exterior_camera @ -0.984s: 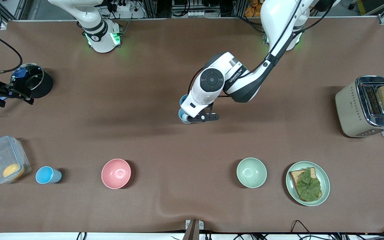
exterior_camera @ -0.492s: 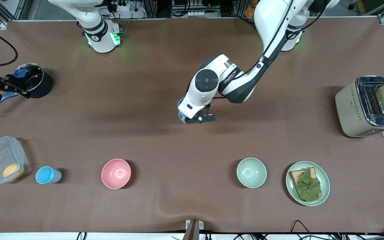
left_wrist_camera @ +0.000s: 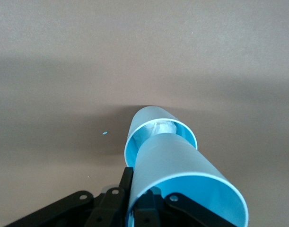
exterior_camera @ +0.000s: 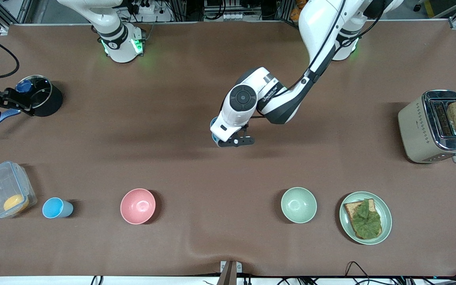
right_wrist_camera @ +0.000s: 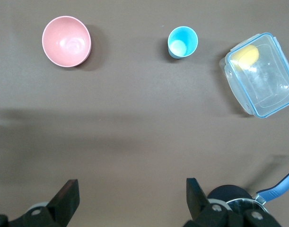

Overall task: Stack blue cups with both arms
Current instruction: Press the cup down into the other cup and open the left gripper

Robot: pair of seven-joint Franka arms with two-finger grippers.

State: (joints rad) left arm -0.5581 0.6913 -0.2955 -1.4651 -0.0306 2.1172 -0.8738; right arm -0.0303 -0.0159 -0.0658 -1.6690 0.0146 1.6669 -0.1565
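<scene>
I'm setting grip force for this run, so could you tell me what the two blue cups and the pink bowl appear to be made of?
The blue cup in the left gripper, a thin-walled tumbler, looks like smooth plastic with a soft sheen. The blue cup beside the lidded box shows the same even colour, probably plastic too. The pink bowl has glossy highlights inside; it could be melamine or glazed ceramic.

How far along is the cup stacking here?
Done: nothing released yet. In hand: the left gripper holds one blue cup, its base inside a second cup mid-table. Left: let go, then add the third cup beside the clear container; the right gripper hangs open, empty.
</scene>
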